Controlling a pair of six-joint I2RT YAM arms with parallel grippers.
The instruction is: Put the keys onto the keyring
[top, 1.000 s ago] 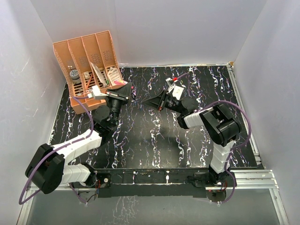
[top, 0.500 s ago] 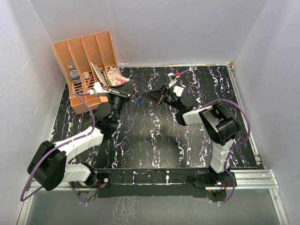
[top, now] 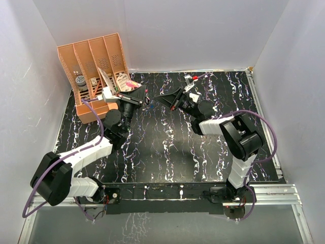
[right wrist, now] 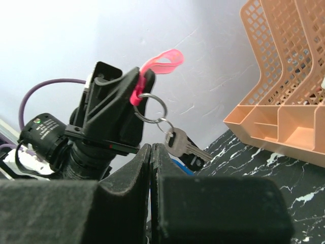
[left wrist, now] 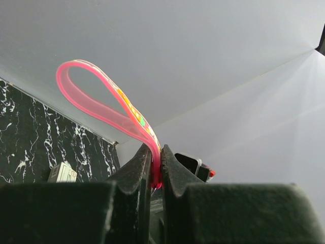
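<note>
pinching the pink strap of the keyring (left wrist: 104,111) between its jaws, the left gripper (left wrist: 156,152) is holding it in the air near the orange rack (top: 90,57), a silver key (right wrist: 179,143) is hanging under the ring, and the right gripper (right wrist: 152,148), jaws pressed together, is pointing toward it with a blue key (top: 151,101) just beside its tips.

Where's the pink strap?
In the top view the pink strap is pinched in the left pincer, back left, beside the orange rack; the right wrist view shows a key dangling beneath it.
</note>
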